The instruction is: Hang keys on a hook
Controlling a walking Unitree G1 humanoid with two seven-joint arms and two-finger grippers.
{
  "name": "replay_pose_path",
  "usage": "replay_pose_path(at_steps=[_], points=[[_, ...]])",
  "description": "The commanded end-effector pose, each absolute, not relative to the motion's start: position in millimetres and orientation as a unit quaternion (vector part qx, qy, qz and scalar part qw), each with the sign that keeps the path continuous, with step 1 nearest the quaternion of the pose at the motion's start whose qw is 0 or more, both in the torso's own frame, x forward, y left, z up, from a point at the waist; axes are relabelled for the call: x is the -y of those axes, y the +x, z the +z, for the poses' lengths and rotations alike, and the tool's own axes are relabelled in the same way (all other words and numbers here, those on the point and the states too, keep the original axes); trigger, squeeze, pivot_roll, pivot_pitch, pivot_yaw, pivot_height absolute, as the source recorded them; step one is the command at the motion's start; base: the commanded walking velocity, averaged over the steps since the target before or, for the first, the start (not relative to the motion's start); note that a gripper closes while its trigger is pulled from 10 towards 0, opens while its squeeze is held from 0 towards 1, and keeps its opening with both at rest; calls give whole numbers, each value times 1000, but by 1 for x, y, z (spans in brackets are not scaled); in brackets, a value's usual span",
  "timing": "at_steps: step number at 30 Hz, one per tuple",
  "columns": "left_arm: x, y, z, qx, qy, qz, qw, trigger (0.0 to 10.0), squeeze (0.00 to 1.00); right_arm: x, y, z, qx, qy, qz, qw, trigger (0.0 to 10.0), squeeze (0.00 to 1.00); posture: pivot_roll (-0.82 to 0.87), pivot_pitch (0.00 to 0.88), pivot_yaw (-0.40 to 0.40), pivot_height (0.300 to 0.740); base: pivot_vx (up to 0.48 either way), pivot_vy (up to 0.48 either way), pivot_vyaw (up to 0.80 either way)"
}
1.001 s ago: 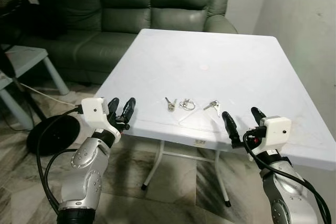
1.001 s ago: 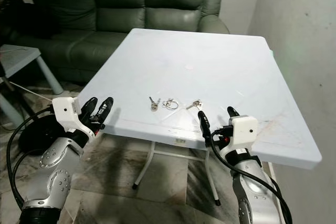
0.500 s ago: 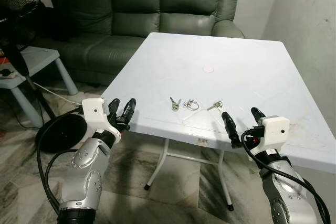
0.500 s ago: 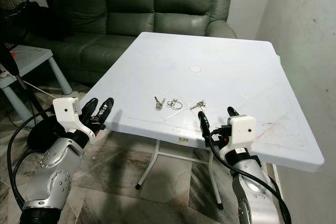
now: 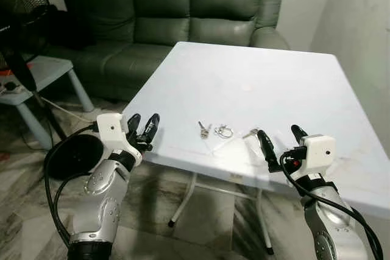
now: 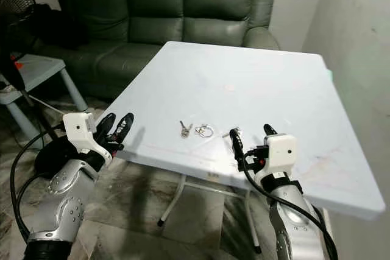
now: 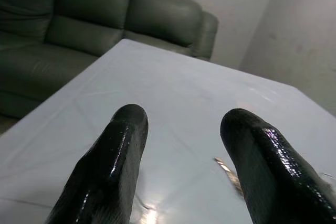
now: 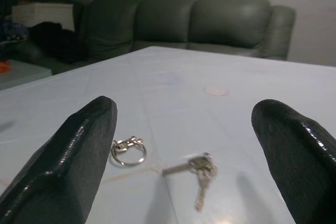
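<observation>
Three small metal items in a row near the front edge of the white square folding surface [image 5: 286,83]: a silver pair of keys [image 5: 203,129] on the robot's left, a bare silver key ring [image 5: 224,131] in the middle, a second small bunch of silver keys [image 8: 197,167] on the right, just beyond the right pincer [image 5: 280,140]. No readable writing or labels anywhere. A faint round mark further back on the white top.

Left pincer [image 5: 142,127] held in the air off the surface's left front corner, black fingers [image 7: 107,167] spread apart, nothing between them. Right pincer poised over the front edge, fingers [image 8: 73,157] wide apart, also bare, aimed at the key ring and the right-hand bunch.

Behind the surface, a dark green leather sofa [image 5: 177,10]. On the robot's left, a small pale side table [image 5: 36,74], a black standing fan [image 5: 18,16] with round base, a white cable across the marbled tile floor [image 5: 183,235]. Plain grey wall [image 5: 359,22] on the right.
</observation>
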State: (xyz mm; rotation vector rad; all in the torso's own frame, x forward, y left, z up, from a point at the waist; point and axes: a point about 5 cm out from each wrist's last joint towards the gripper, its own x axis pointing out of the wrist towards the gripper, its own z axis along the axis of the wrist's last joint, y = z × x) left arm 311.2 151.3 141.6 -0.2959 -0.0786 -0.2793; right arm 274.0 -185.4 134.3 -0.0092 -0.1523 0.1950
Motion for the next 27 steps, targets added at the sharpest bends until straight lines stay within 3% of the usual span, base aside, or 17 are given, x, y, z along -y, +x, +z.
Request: replay_pose_path(at_steps=[1,13,27], points=[[-152,314,143,39,-141,-142,979,10000,0,181,276,138,83,-3,105,991,10000,0,91,0,47,740,382,0,0],[-151,313,144,37,-138,-147,979,10000,0,181,275,138,83,-4,107,991,10000,0,97,0,47,740,382,0,0],[-147,311,144,46,-139,-152,977,10000,0,183,276,139,81,-8,112,990,10000,0,86,0,35,740,0,0,0]])
